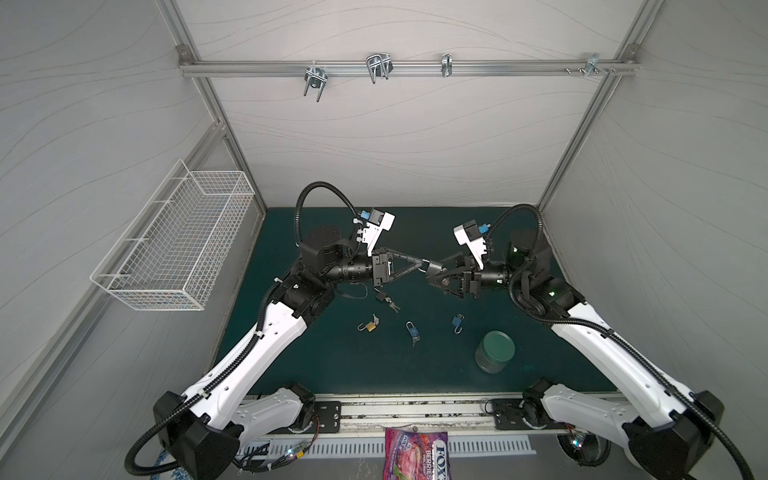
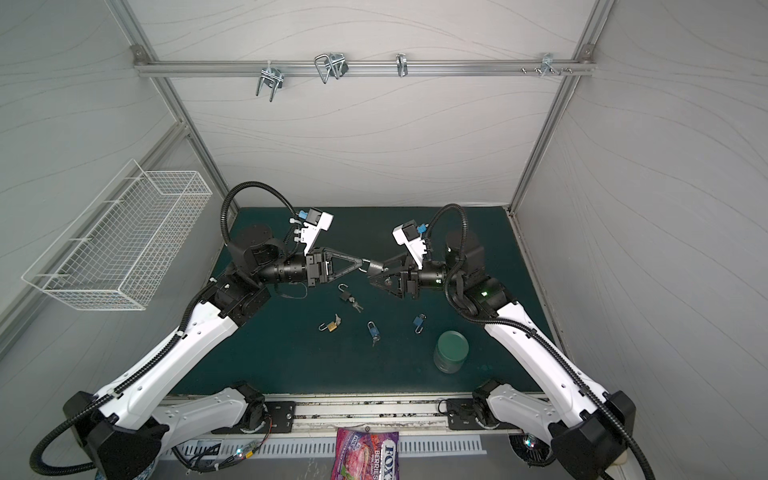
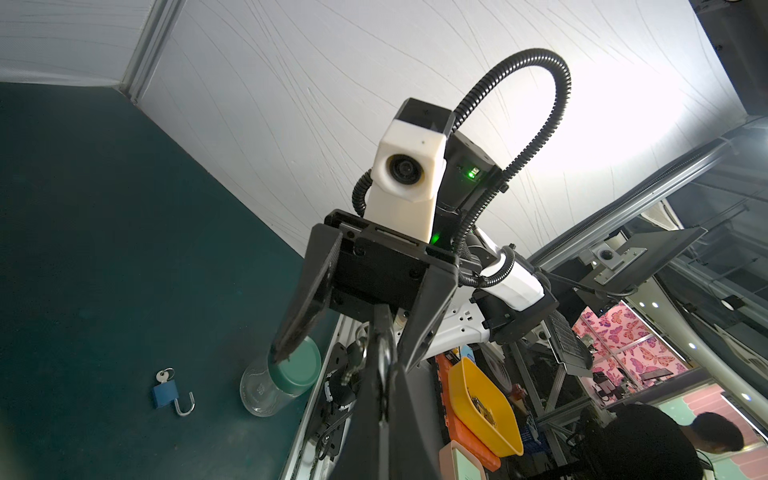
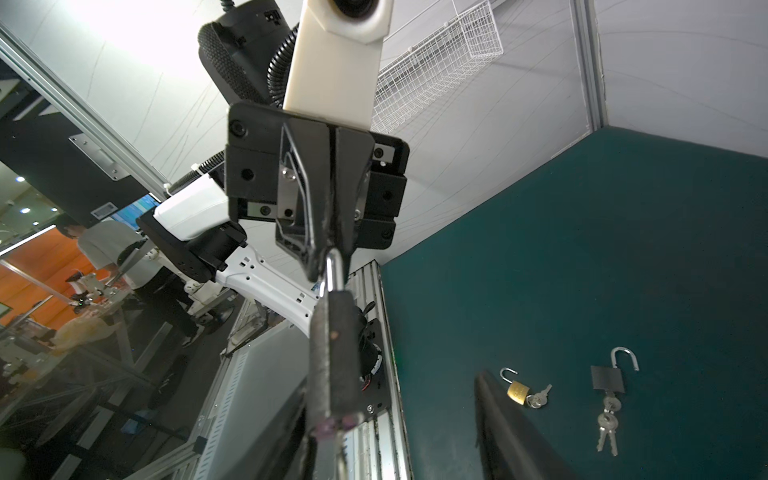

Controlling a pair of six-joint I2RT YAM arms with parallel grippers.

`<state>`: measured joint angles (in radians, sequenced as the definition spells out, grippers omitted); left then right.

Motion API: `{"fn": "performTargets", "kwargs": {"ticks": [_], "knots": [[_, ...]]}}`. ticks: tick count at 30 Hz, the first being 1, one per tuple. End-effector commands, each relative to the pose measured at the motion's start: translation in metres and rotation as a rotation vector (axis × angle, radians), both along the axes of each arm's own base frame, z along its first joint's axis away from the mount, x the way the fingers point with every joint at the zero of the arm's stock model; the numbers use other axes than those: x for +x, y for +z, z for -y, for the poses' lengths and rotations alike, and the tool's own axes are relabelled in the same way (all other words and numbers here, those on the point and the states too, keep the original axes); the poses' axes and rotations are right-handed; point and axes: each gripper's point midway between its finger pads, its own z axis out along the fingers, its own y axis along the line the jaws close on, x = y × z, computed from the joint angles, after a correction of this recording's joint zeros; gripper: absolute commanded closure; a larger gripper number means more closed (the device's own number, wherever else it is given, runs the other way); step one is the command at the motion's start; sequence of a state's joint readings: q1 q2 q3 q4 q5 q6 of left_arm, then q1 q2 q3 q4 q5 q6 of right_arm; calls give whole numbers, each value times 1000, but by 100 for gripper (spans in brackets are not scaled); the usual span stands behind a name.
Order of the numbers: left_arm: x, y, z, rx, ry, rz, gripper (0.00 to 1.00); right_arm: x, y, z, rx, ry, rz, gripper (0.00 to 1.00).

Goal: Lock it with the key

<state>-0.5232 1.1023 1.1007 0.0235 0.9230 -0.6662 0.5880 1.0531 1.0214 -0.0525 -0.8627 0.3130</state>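
Left gripper (image 1: 423,266) is clamped on the shackle of a grey padlock (image 4: 332,353), which hangs in the air over the middle of the green mat (image 1: 291,353). Right gripper (image 1: 435,273) is at its 3 o'clock, jaws parted either side of the body, not gripping. Spare padlocks (image 1: 411,329) lie on the mat around 6 o'clock; can't tell if a key is in the held one.

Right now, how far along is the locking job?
Possibly one done: the middle blue padlock on the mat looks closed. In hand: the left gripper is shut on the shackle of a gray padlock in mid-air, the right gripper open around its body. Left: the black padlock, brass padlock and other blue padlock lie with shackles open.
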Motion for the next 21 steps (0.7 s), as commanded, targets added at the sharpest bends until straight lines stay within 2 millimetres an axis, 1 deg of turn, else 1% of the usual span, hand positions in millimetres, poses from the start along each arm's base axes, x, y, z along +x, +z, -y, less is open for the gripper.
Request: {"fn": "performTargets", "kwargs": {"ticks": [1,10,21], "knots": [[1,13,-3,-28,10,56,100,-4,13,5,27,-17,80,49],[6,19,-12,-30,43,68,100,-5,8,7,13,-26,75,55],[8,25,-14,-40,54,79,100,-3,0,3,4,-12,47,55]]}}
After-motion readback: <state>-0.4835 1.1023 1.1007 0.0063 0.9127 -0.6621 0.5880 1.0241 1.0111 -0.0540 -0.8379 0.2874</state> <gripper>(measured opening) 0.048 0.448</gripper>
